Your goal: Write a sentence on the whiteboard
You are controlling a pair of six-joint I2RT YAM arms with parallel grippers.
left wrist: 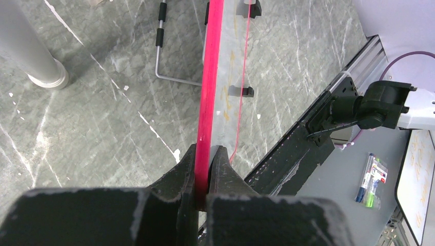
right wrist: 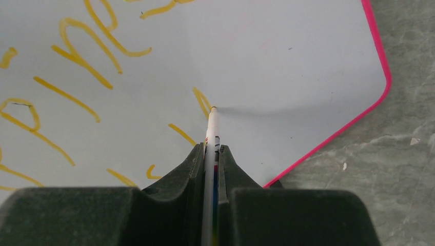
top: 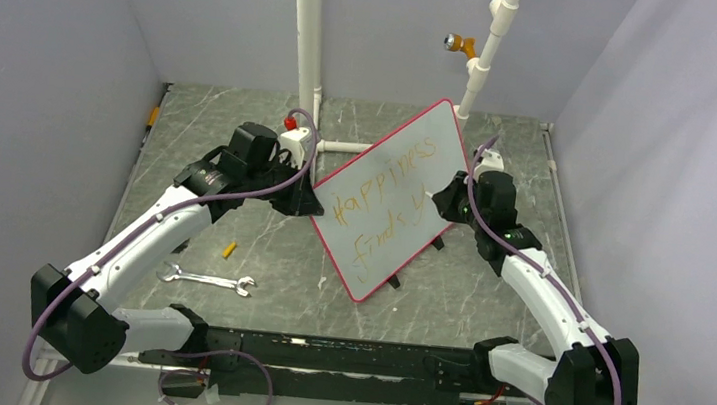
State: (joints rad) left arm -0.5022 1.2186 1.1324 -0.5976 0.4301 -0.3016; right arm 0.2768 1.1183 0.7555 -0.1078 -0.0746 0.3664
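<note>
The whiteboard (top: 390,198), white with a red-pink frame, stands tilted on its black feet in the middle of the table. My left gripper (top: 306,200) is shut on its left frame edge (left wrist: 209,102). My right gripper (top: 442,197) is shut on a white marker (right wrist: 211,136) whose tip touches the whiteboard face (right wrist: 287,66). The sentence (top: 385,200) runs in orange-yellow letters over two lines, "Happiness" above and "finds y" below. The marker tip sits at the end of the lower line's last stroke (right wrist: 201,101).
A silver wrench (top: 208,279) and a small yellow cap (top: 228,248) lie on the grey marbled table at front left. White pipe posts (top: 307,46) rise behind the board. A wire board stand (left wrist: 163,56) lies behind the whiteboard. Grey walls close in both sides.
</note>
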